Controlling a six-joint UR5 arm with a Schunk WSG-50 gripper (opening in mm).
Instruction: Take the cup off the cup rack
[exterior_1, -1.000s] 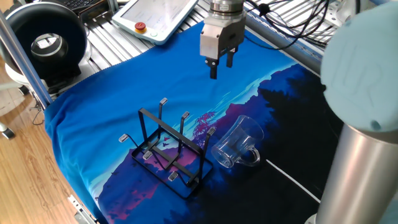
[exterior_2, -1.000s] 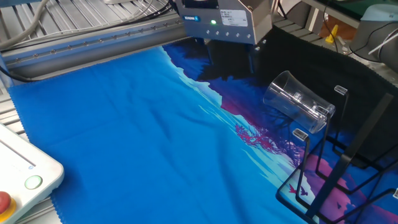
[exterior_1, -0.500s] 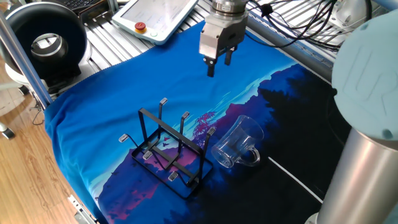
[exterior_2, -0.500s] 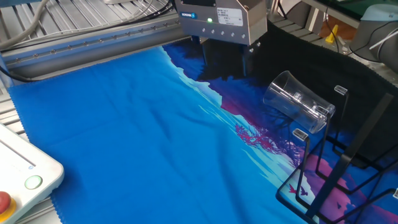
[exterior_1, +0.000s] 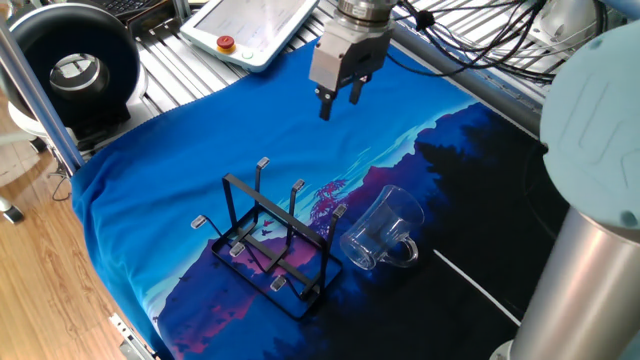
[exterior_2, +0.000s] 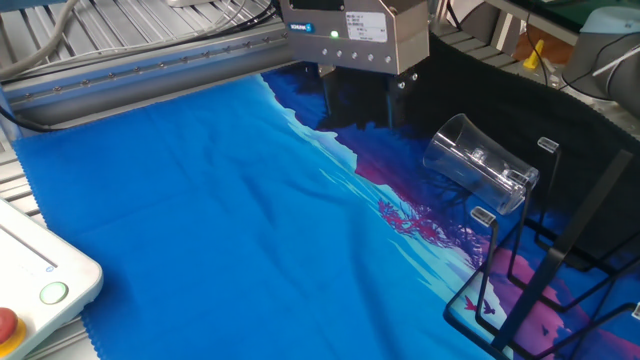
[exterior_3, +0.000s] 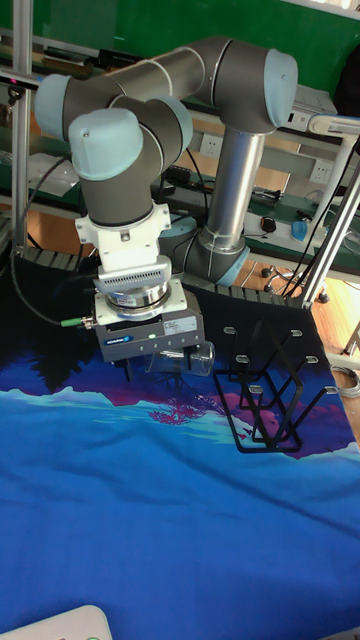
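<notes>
The UR5 arm (exterior_3: 215, 120) rises from its grey column at the back, folds over at a blue-capped elbow and drops its wrist (exterior_3: 125, 255) straight down. The pincer (exterior_1: 339, 98) hangs from that wrist, pointing downward, with nothing held between its dark fingers (exterior_1: 325, 101). The two fingers stand wide apart with a broad gap showing. On the pincer body (exterior_2: 355, 30), a small green light glows on the face.
</notes>
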